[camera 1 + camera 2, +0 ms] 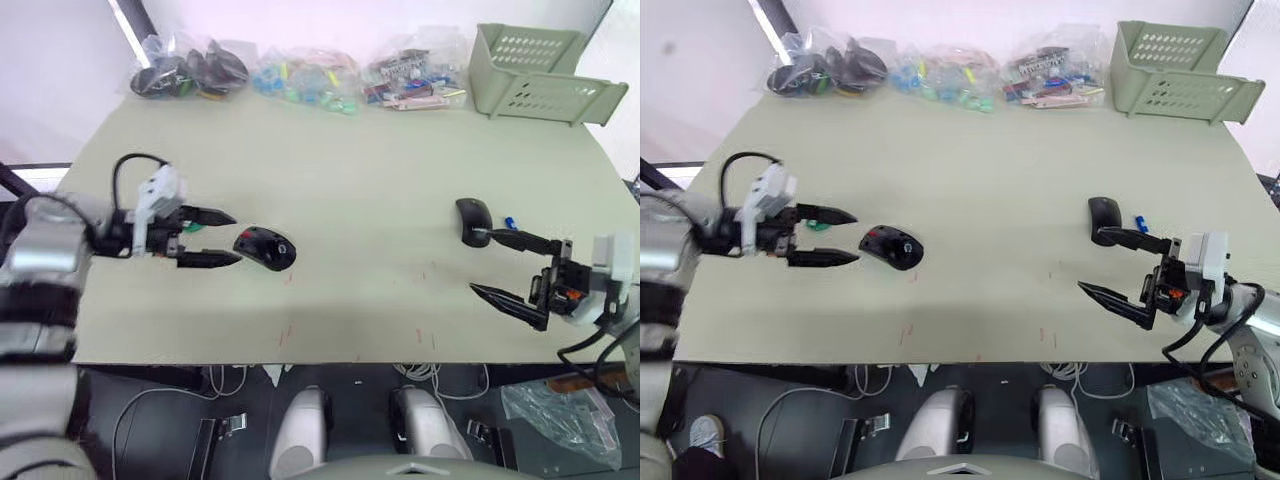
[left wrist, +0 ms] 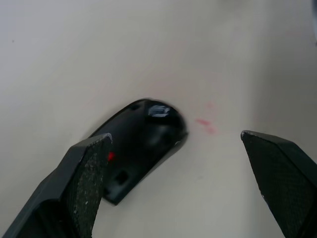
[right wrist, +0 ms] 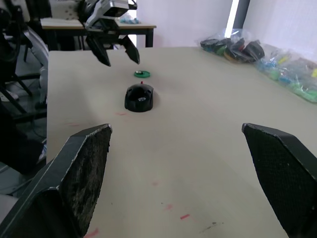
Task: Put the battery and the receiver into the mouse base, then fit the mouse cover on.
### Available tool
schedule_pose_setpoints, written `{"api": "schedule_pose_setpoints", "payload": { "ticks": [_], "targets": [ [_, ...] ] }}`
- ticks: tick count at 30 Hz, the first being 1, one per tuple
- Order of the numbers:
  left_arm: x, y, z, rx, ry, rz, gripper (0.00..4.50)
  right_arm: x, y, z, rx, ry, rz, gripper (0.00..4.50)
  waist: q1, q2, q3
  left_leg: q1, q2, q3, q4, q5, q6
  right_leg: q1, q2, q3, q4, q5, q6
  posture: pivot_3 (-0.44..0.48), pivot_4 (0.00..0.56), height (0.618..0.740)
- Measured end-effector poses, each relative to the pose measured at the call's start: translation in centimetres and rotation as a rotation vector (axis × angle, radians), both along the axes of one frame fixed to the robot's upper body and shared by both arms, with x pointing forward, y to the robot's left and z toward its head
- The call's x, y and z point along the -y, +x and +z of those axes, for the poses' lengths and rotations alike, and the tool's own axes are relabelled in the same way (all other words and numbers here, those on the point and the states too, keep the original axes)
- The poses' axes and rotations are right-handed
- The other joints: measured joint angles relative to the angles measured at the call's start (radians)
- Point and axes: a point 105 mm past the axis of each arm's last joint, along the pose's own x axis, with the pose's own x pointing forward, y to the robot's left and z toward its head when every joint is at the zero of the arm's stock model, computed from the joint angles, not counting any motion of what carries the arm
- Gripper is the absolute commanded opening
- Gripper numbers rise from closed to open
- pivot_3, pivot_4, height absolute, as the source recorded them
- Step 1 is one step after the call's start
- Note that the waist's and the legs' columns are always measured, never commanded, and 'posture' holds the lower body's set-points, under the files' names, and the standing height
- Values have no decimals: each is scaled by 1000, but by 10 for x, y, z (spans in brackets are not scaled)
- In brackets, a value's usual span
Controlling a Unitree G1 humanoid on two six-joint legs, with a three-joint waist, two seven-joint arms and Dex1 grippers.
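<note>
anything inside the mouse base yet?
Mouse base lies open by the left gripper; red interior shows, contents can't be made out. Battery sits beside the mouse cover, so not inserted.

Over at the worktop's right side, the battery (image 1: 510, 222) is barely a blue speck peeking out just beside the mouse cover (image 1: 472, 220), too small to make out its ends. The cover's lettering can't be read either. The receiver is too tiny to pick out anywhere. In the left wrist view, the mouse base (image 2: 141, 146) is blurred, and one finger (image 2: 81, 191) covers its near corner, so the red compartment shows as just a dot. Along the far edge, the clear bags (image 1: 300, 75) hold small bright bits that can't be identified. The green basket (image 1: 540, 72) stands whole in view at the far right corner.
</note>
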Motion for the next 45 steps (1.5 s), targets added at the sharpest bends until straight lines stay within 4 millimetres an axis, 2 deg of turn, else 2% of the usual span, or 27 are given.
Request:
{"api": "schedule_pose_setpoints", "payload": {
  "ticks": [3, 8, 10, 19, 23, 27, 35, 45],
  "targets": [
    [8, 17, -2, 24, 97, -56, 4425, -1, -5, -1, 2, -3, -13, 4431, 1, 0, 0, 0, 0, 0, 0, 0, 0, 0, 0, 0, 0, 0, 1, 0, 150, 740],
    [20, 28, -19, 2, 246, -146, 4425, -1, -11, -4, -6, -8, -23, 4431, -9, -1, 0, -1, 0, 0, 0, 0, 0, 0, 1, 1, 0, 1, 2, 0, 150, 740],
    [33, 33, -21, -1, 312, -218, 4425, 2, -15, -3, -3, -14, -42, 4431, -6, -1, 1, -1, 0, -1, 0, 0, 0, 0, 1, 1, 0, 1, 3, 0, 150, 740],
    [46, 36, -34, -6, 496, -377, 4425, 1, -18, 0, 14, -20, -44, 4431, -7, -2, 1, -1, 0, -2, 1, 0, 0, 0, 1, 1, 1, 1, 3, 0, 150, 740],
    [44, 40, -26, 13, 605, -415, 4425, 0, -18, 1, 18, -21, -40, 4431, -5, -3, 1, -1, 0, -2, 1, 0, 0, 0, 1, 1, 0, 1, 3, 0, 150, 740],
    [46, 42, -21, 20, 651, -430, 4425, -1, -19, 1, 18, -22, -33, 4431, -5, -3, 1, -1, 0, -2, 1, 0, 0, 0, 1, 1, 1, 1, 3, 0, 150, 740],
    [57, 41, -31, 34, 710, -536, 4425, -1, -13, 8, 27, -34, 1, 4431, -6, -3, 2, -1, 0, -3, 2, 0, 0, 0, 1, 0, 1, 1, 3, 0, 150, 740],
    [58, 39, -39, 43, 729, -581, 4425, 0, -13, 8, 20, -29, 1, 4431, -6, -3, 2, -1, 0, -3, 2, 0, 0, 0, 1, 0, 1, 2, 2, 0, 150, 740]
  ]
}}
